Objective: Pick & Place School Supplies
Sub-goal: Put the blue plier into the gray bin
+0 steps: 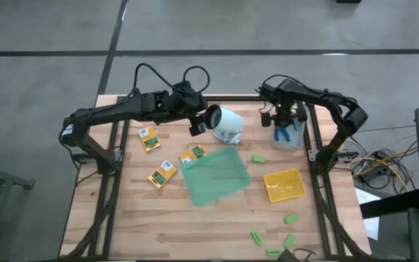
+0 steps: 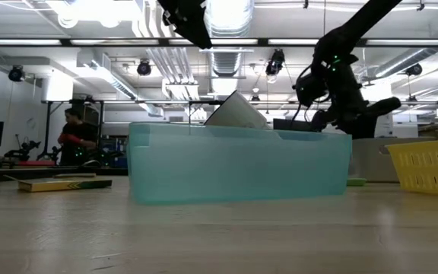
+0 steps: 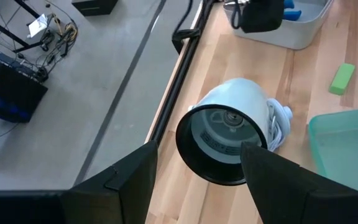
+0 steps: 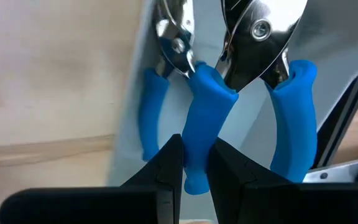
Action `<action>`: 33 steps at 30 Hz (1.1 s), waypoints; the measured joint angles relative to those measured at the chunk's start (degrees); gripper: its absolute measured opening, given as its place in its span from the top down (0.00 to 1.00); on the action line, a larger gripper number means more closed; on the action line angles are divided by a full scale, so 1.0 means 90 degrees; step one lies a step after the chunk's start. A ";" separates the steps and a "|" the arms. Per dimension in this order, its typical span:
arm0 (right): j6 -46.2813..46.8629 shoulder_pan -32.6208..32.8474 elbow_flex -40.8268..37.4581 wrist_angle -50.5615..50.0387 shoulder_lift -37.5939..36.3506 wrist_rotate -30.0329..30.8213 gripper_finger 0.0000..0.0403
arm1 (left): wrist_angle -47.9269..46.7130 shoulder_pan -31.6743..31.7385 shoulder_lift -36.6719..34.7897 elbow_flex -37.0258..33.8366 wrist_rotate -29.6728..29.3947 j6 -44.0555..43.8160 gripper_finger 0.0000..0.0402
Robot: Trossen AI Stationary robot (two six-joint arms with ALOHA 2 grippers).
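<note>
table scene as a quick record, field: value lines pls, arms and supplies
left end effector: open, beside white lamp-like object
right end effector: shut on blue-handled tool, in the grey bin
printed packets: three, left of green tray
yellow tray: right of green tray
green blocks: mostly near front right

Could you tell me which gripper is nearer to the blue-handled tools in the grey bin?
The right. The right gripper is down in the grey bin, its fingers around a handle of the blue-handled tools. The left gripper hovers by the white lamp-like object, farther off.
</note>
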 joint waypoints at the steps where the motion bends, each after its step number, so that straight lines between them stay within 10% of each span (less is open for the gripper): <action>1: -0.0005 0.0000 -0.0097 0.0015 -0.0056 0.0000 0.88 | 0.0000 0.0000 0.0000 0.0000 0.0000 0.0000 0.41; 33: 0.0027 0.0000 -0.2008 0.2040 -0.1593 -0.0271 0.78 | 0.0728 0.0000 -0.0002 -0.0017 0.0002 0.0147 0.41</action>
